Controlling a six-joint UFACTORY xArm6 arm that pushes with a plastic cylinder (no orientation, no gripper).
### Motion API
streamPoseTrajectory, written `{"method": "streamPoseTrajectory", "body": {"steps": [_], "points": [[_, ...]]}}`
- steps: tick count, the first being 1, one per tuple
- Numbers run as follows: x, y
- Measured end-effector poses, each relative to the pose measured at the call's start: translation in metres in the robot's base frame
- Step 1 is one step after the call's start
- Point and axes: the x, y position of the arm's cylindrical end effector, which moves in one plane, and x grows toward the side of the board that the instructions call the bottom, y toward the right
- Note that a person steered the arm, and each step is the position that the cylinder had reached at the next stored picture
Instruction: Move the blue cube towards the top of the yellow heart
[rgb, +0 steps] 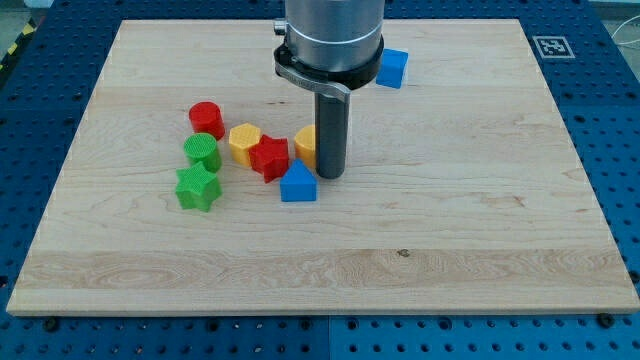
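Note:
The blue cube (393, 68) sits near the view's top, right of centre, partly hidden behind the arm's grey body. A yellow block (306, 145), probably the yellow heart, lies mid-board, its right side hidden by my dark rod. My tip (331, 176) rests on the board right against that yellow block's right side and just up-right of a blue triangular block (298, 184). The tip is far below the blue cube and left of it.
A red star-like block (269, 157) touches the yellow block's left side, with a yellow hexagon (244, 143) beside it. Further left are a red cylinder (206, 119), a green cylinder (202, 152) and a green star (197, 187). The wooden board (480, 220) lies on a blue perforated table.

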Motion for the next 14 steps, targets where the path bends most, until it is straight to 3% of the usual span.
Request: {"method": "streamPoseTrajectory", "body": {"steps": [2, 3, 8, 11, 14], "points": [[-0.003, 0.007], [-0.009, 0.05], [-0.123, 0.125], [-0.203, 0.123], [-0.177, 0.096]]}}
